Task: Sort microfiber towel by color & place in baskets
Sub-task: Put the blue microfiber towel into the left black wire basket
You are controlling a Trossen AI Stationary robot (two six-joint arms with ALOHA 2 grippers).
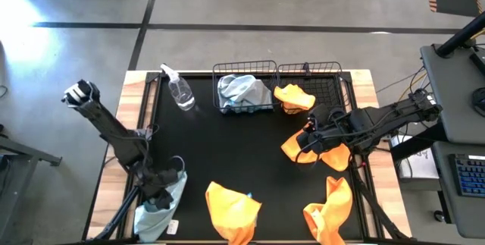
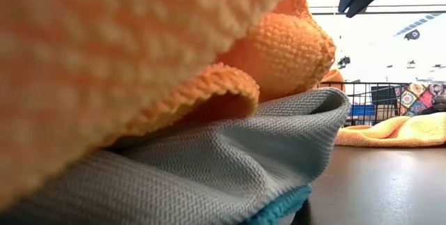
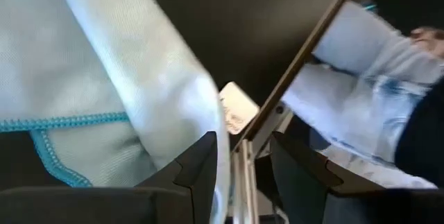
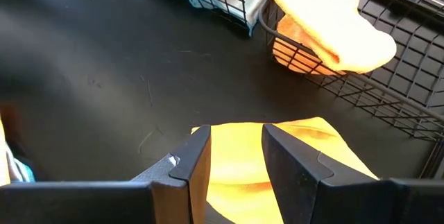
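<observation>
The left tool [image 1: 161, 186] is open at a smooth pale blue towel [image 1: 159, 207] with teal stitched edging at the table's [image 1: 227, 146] near left corner. The right tool [image 1: 307, 145] is open over a nubby orange towel [image 1: 295, 148] just before 2 black wire baskets [image 1: 244, 69]: one holds a crumpled blue cloth [image 1: 242, 89], the other an orange one [image 1: 294, 97]. 2 more orange towels [image 1: 233, 208] lie crumpled at the near edge.
</observation>
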